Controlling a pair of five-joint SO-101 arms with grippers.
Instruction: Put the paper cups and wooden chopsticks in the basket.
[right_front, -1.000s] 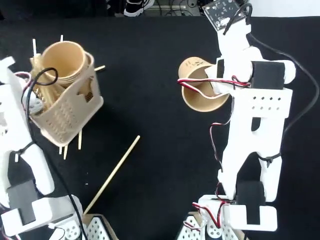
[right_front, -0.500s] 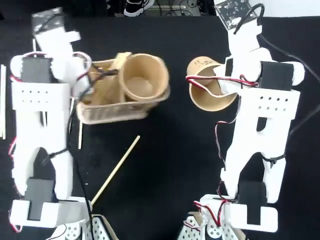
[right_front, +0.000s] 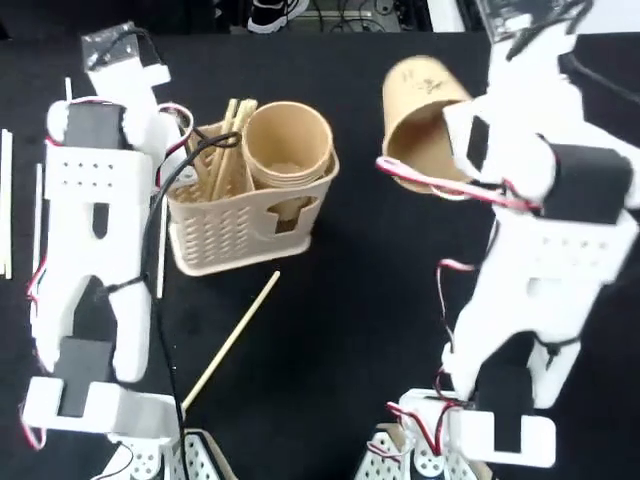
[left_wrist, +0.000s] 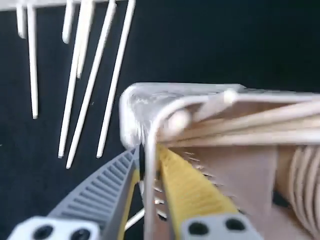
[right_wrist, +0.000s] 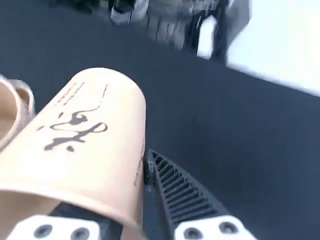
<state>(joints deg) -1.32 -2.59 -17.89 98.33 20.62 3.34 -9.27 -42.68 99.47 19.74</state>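
Two closed grips: left gripper (left_wrist: 145, 162) clamps the basket (right_front: 240, 230) by its plastic rim; right gripper (right_wrist: 146, 172) pinches a tilted paper cup (right_wrist: 85, 145).

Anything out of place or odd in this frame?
One long wooden chopstick lies loose and diagonal on the black table, just outside the beige slotted plastic basket. More pale wooden chopsticks lie at the table's left edge. The brown paper cup in the right end effector is tipped sideways.

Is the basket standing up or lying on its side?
Standing up: the basket's open top faces up, with paper cups and chopsticks standing inside.
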